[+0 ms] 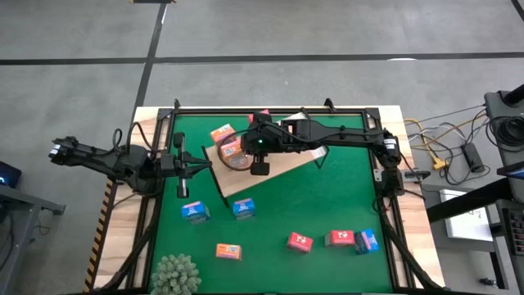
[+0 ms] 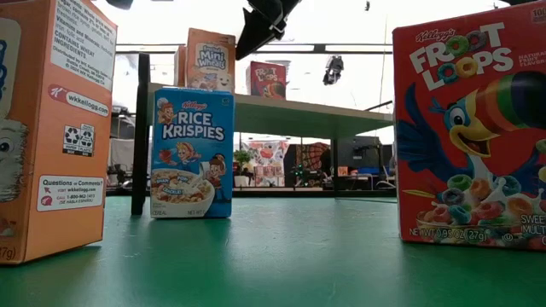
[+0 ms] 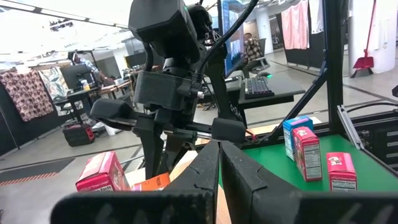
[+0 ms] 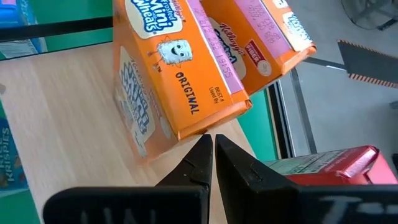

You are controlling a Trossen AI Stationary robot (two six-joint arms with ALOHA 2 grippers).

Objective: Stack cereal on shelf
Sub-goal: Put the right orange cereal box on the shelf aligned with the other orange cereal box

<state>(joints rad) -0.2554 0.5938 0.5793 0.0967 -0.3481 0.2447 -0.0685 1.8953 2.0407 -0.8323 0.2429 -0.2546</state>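
Right gripper (image 4: pixel 213 155) shut, empty, tips just in front of an orange Mini-Wheats box (image 4: pixel 177 74) marked "ORIGINAL", standing on the shelf (image 4: pixel 62 124); second orange box (image 4: pixel 261 37) behind it, pink-red box (image 4: pixel 336 168) partly cut off beside the fingers. Left gripper (image 3: pixel 219 163) shut, holding nothing, arm stretched in from the table's left side, aimed at the shelf. Low view, nearest: orange box (image 2: pixel 51 128), cropped, reads "Questions or Comments?"; Froot Loops box (image 2: pixel 469 128), edge cut off. Then blue Rice Krispies box (image 2: pixel 192 153) upright on the green mat (image 2: pixel 281 256). Farther, on the shelf: Mini-Wheats and a red box (image 2: pixel 267 79), label too small. Overhead, six boxes scattered on the mat.
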